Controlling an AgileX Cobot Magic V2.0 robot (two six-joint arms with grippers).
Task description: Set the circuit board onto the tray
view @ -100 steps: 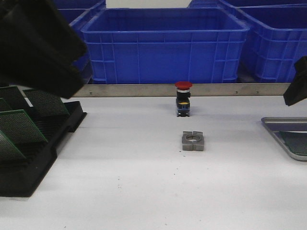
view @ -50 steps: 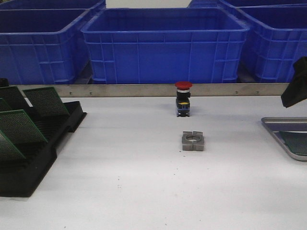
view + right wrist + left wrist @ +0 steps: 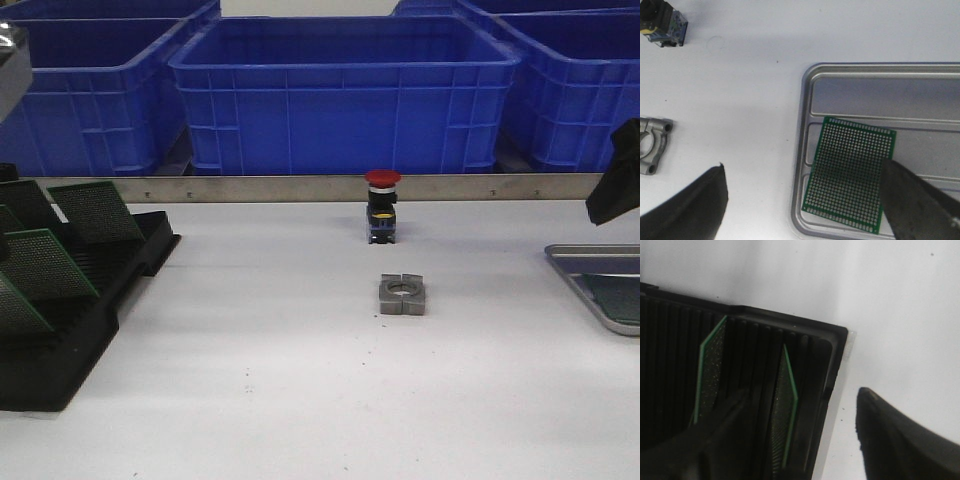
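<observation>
Circuit board (image 3: 850,172) lies flat inside tray (image 3: 805,150), right gripper (image 3: 805,200) wide open above it, empty. Left gripper (image 3: 800,440) open over black rack (image 3: 670,365) beside tray-less boards; next pick likely there.

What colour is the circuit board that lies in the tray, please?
Green, dotted with a grid of tiny pale holes. The circuit board in the tray shows best in the right wrist view.

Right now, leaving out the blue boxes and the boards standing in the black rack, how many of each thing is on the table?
Red push-button: 1
Grey metal block: 1
Grey tray: 1
Black rack: 1
Green board on the tray: 1
Total: 5
</observation>
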